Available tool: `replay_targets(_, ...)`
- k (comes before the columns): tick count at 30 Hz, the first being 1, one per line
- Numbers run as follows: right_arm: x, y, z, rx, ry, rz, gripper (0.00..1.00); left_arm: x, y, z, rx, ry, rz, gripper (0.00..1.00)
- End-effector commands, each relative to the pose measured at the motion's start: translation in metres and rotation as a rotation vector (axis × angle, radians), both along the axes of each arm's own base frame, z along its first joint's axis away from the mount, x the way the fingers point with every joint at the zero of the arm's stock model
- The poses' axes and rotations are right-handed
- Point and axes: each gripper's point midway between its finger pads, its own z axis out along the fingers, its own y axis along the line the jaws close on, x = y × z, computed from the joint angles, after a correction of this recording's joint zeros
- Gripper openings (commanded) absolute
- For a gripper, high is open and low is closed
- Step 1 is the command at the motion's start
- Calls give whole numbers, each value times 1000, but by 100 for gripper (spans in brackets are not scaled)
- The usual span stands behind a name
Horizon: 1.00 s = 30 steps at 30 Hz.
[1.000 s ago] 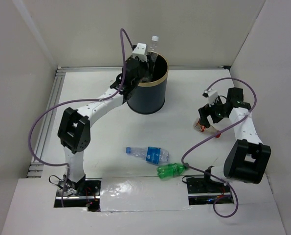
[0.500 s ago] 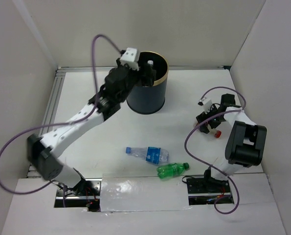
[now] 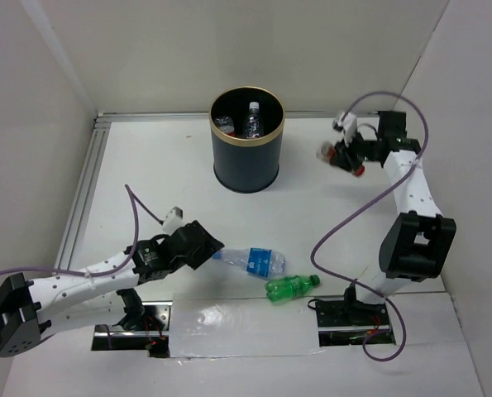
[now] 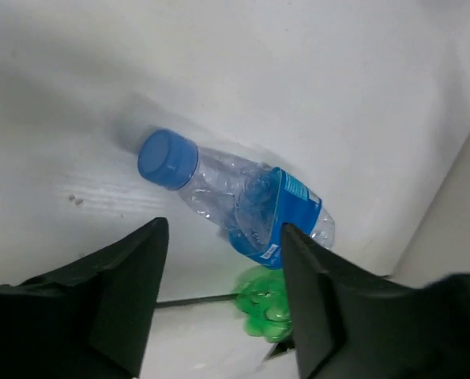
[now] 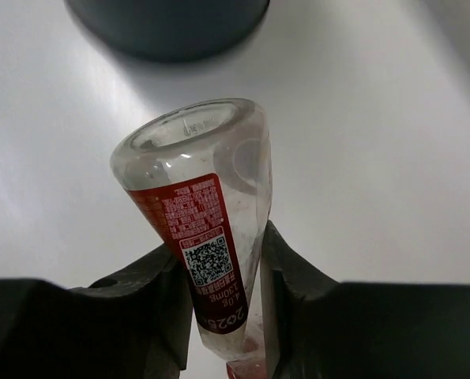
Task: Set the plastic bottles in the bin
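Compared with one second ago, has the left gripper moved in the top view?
Yes. The left gripper left the bin rim and came toward the table's near edge, now at the blue-capped bottle.

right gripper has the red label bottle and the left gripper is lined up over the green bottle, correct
No. The left gripper is lined up over the blue-capped bottle, not the green bottle, which lies beside it; the left wrist view shows this. The right gripper does have the red-label bottle.
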Motion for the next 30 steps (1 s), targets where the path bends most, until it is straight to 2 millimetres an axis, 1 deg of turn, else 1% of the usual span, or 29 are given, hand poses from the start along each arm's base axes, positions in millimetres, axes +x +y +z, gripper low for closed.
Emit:
replay_targets(1, 9, 80, 149, 275, -325, 202, 0, 1, -14, 15, -194, 115, 168, 74)
replay_targets(2, 9, 95, 180, 309, -402, 247, 0, 2, -15, 7, -185, 141, 191, 82)
replay_targets(3, 13, 122, 213, 328, -522, 321, 0, 0, -17, 6, -178, 158, 184, 88)
replay_targets(4, 13, 137, 238, 358, -560, 335, 0, 1, -18, 1, -178, 177, 206, 97)
replay_targets(5, 15, 164, 266, 374, -632, 382, 0, 3, -21, 2, -194, 174, 211, 100)
replay_targets(6, 18, 179, 258, 387, -615, 414, 0, 4, -22, 1, -202, 170, 210, 100)
replay_targets(7, 20, 192, 263, 400, -614, 431, 0, 5, -23, -3, -201, 171, 210, 100)
replay_targets(8, 19, 205, 287, 414, -659, 463, 0, 6, -25, -4, -226, 173, 224, 100)
replay_targets(9, 15, 228, 289, 432, -656, 513, 0, 6, -23, -20, -209, 205, 241, 100)
replay_targets(10, 30, 242, 275, 441, -613, 509, 0, 5, -29, -22, -235, 222, 228, 100)
replay_targets(11, 35, 252, 280, 450, -626, 496, 0, 8, -30, -27, -241, 231, 235, 100)
replay_targets(12, 33, 273, 276, 465, -621, 520, 1, 9, -30, -33, -238, 243, 238, 100)
replay_targets(13, 45, 286, 261, 467, -614, 524, 2, 7, -33, -44, -218, 271, 231, 100)
replay_targets(14, 49, 295, 258, 472, -610, 518, 5, 12, -36, -46, -232, 273, 233, 100)
replay_targets(15, 56, 302, 261, 468, -623, 500, 7, 11, -38, -52, -222, 287, 230, 100)
replay_targets(16, 71, 312, 234, 463, -559, 488, 22, 16, -43, -49, -229, 288, 223, 100)
replay_targets(17, 78, 315, 228, 477, -520, 465, 33, 18, -46, -57, -202, 295, 217, 100)
replay_targets(18, 89, 319, 219, 479, -480, 441, 68, 24, -51, -54, -210, 298, 220, 100)
replay_targets(19, 92, 320, 216, 499, -436, 409, 79, 25, -52, -63, -184, 314, 225, 100)
replay_targets(21, 101, 304, 221, 513, -426, 368, 90, 29, -58, -66, -180, 317, 226, 98)
replay_targets(22, 94, 302, 227, 522, -424, 364, 96, 31, -64, -66, -186, 318, 210, 94)
replay_targets(23, 93, 293, 230, 518, -422, 350, 100, 33, -69, -66, -195, 321, 203, 89)
replay_targets(24, 85, 292, 234, 520, -413, 360, 100, 33, -69, -74, -180, 331, 207, 83)
replay_targets(25, 73, 277, 243, 517, -393, 355, 100, 36, -76, -70, -203, 325, 197, 68)
replay_targets(26, 65, 270, 245, 500, -395, 375, 100, 37, -74, -74, -191, 331, 192, 60)
replay_targets(27, 52, 265, 239, 495, -363, 412, 100, 39, -76, -73, -184, 324, 180, 52)
replay_targets(28, 30, 249, 246, 482, -340, 413, 100, 42, -75, -77, -175, 320, 178, 46)
replay_targets(29, 19, 240, 242, 441, -368, 457, 100, 45, -79, -72, -184, 304, 166, 31)
replay_targets(30, 4, 232, 235, 417, -358, 486, 97, 48, -75, -72, -169, 293, 156, 22)
